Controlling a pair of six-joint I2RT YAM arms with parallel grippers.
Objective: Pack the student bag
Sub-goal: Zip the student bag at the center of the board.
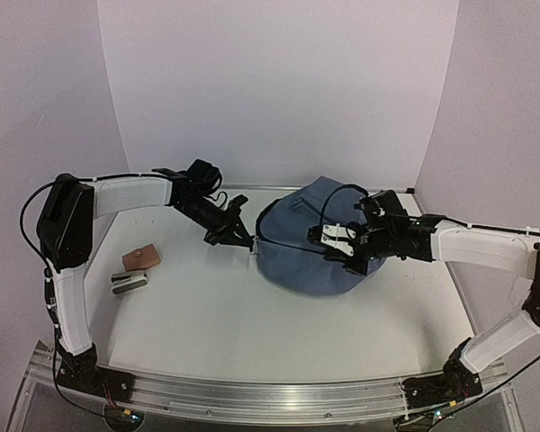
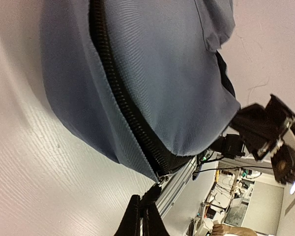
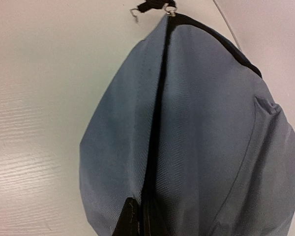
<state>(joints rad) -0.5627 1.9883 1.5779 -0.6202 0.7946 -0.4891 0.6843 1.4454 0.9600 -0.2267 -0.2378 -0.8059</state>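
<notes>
Pressed-together black fingertips of the left gripper (image 2: 140,221) are sitting just off the metal end ring of the zipper (image 2: 119,98), at the left edge of the student bag (image 1: 297,256); whether they are pinching a pull, I cannot tell. Fully closed, the right gripper (image 3: 134,220) is moving fast along the zipper line atop the bag, with no visible hold. Bag is lying on the white table (image 1: 207,315) between white walls, a brown block (image 1: 140,257) and a grey-white item (image 1: 129,283) lying well left.
</notes>
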